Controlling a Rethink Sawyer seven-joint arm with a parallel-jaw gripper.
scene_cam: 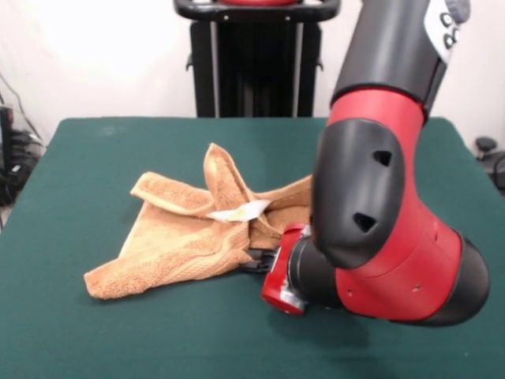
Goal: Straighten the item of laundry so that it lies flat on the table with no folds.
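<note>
End effector [256, 259] low at frame centre, grip state unreadable; towel [185, 233] lay crumpled to its left, touching, long axis left-right on surface [79, 332].

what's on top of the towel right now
A white tag lies on the crumpled towel, beside a fold standing up at its middle. The arm covers the towel's right part, so anything on that part is hidden. The gripper meets the towel's edge.
</note>
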